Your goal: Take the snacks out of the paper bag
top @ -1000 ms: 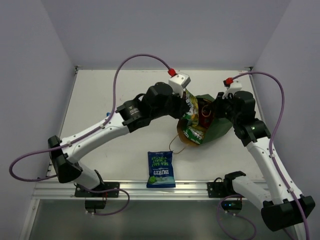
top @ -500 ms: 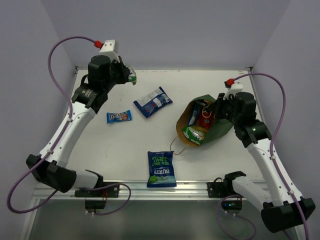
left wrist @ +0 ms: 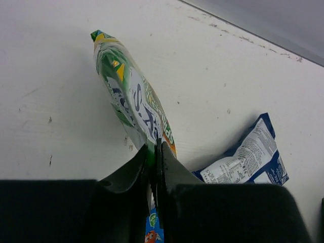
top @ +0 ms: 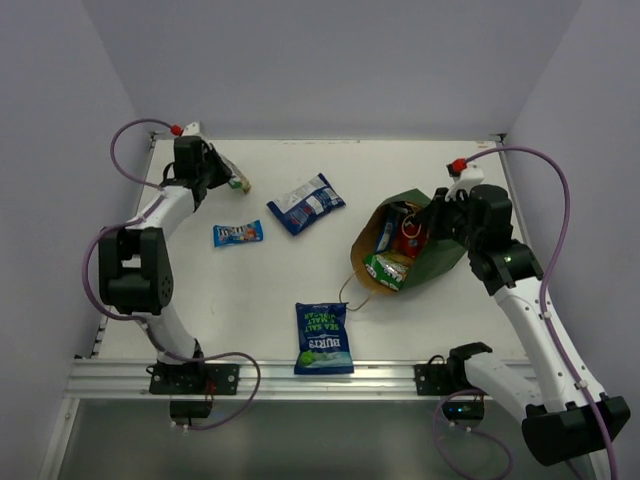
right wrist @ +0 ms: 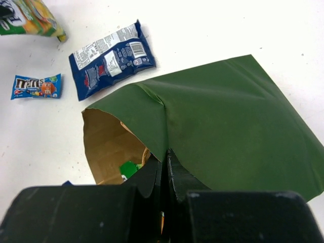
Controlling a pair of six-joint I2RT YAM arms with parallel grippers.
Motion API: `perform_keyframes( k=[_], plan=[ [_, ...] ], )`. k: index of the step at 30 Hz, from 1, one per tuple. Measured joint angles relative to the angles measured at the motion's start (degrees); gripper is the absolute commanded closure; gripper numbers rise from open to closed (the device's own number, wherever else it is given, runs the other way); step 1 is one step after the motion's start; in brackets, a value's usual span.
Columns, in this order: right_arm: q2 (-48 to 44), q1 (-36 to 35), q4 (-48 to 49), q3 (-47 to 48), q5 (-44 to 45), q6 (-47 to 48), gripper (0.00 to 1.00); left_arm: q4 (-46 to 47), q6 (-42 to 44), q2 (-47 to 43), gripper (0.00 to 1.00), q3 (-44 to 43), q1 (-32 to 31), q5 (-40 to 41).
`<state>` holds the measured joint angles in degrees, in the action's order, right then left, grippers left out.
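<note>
One dark green paper carrier bag (top: 440, 258) is lying sideways at the right of the white table (top: 470, 330), showing three inside: green packet (top: 385, 268), red packet (top: 408, 242), blue packet (top: 385, 236). The right gripper (right wrist: 164, 154) is clamping its fingers on the bag's top edge. Two dark blue crisp bags are lying outside, the far crisp bag (top: 306, 203) and the near crisp bag (top: 322, 339). The left gripper (left wrist: 153, 152) is pinching one green-white foil packet (left wrist: 132, 104) at the far-left corner; one small blue sweet packet (top: 237, 234) is lying nearby.
</note>
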<state>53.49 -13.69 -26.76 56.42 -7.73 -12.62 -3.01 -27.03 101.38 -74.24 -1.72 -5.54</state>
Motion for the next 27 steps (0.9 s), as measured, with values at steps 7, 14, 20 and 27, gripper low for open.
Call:
perform_keyframes(
  k=[7,14,20,27],
  plan=[
    [0.13,0.13,0.0,-0.13,-0.66,0.24,1.0,2.51,-3.72,-3.08,0.0,11.28,4.9,1.31],
    [1.46,0.15,-0.02,0.66,-0.66,0.63,1.0,-3.76,-2.97,-18.82,0.01,13.27,-1.77,1.4],
    [2.03,0.15,0.02,0.9,-0.81,0.66,1.0,-5.22,-2.36,-29.55,0.07,12.52,-27.85,3.65],
    [3.37,0.15,-0.33,2.05,-1.03,0.61,1.0,-3.56,-2.36,-23.82,0.14,9.68,-53.33,10.34]
  ],
)
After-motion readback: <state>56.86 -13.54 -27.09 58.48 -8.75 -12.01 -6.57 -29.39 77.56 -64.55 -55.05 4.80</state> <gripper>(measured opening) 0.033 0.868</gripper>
